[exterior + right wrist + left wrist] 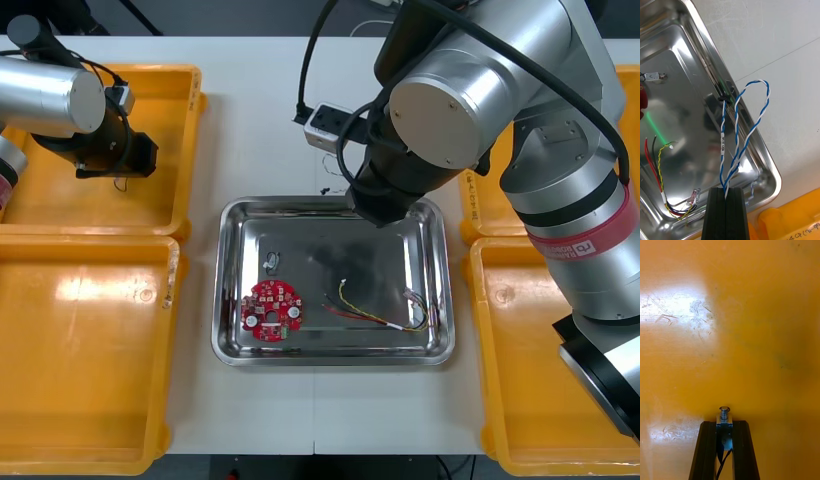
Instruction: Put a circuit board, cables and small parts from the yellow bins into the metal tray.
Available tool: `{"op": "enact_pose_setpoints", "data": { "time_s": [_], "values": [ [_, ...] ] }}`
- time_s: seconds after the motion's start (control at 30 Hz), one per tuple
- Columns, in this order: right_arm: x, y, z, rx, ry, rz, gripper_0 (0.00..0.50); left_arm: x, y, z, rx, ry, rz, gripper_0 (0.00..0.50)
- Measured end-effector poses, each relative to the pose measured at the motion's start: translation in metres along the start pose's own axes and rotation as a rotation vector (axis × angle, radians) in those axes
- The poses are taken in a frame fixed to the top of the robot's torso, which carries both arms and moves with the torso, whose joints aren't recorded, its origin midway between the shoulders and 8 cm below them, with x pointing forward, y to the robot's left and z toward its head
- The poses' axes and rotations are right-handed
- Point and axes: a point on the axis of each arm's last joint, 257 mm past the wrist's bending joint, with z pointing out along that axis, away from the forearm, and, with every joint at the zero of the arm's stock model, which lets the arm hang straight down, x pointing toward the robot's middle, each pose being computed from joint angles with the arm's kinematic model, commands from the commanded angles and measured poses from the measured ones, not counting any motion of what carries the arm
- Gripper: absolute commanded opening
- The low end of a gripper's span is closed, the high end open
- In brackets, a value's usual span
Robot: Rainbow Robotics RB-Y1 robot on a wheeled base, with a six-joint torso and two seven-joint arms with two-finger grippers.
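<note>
Right gripper (726, 189), seen from its own wrist, has its black fingers closed narrow on the twisted blue and white cable (738, 131). It pinches the cable partway along, so the loop hangs free beyond the fingertips. That loop crosses the rim of the metal tray (752, 127), part over the shiny floor and part over the light table (786, 48). Holding it partway along probably lets the whole length drop inside once the hand is farther in. Already in the tray are the red and yellow cable (658, 165), a small metal part (654, 76) and a red edge of the circuit board (642, 99). A corner of the far right yellow bin (797, 221) shows beside the fingers.

Left gripper (724, 423), in its wrist view, is shut to a narrow gap on a second small metal part (724, 413). The part's round tip stands up between the fingertips, and its black lead trails back between them. Beyond lies the bare floor of the far left yellow bin (752, 333). Whether the part is clear of that floor cannot be told.

From the front, the right arm reaches over the tray's far edge, right of the middle, and its wrist hides the fingers. The left arm hangs over the far left bin. The board lies near left in the tray, the red and yellow cable near right, and the small part far left. That leaves the far right floor as the likely spot for the held cable.
</note>
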Motion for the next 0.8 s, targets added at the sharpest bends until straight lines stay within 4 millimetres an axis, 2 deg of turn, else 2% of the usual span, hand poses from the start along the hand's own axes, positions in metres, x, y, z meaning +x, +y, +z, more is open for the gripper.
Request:
{"op": "enact_pose_setpoints", "data": {
  "time_s": [0.17,0.27,0.43,0.67,0.8],
  "values": [
    [0.009,0.003,0.006,-0.015,0.014,-0.008,0.0,0.001,0.0,0.0,0.0,0.005,0.0,0.0],
    [0.02,0.008,0.013,-0.034,0.033,0.001,0.0,0.007,0.001,-0.002,-0.004,0.034,0.0,0.0],
    [0.037,0.01,0.023,-0.049,0.051,-0.029,0.0,0.009,0.0,-0.015,-0.02,0.062,0.022,0.0],
    [0.038,0.009,0.037,-0.015,0.051,-0.072,0.0,0.002,-0.011,-0.039,-0.05,0.061,0.097,0.0],
    [0.036,0.006,0.052,-0.021,0.043,-0.08,0.0,0.002,-0.019,-0.05,-0.054,0.07,0.13,0.0]
  ]
}}
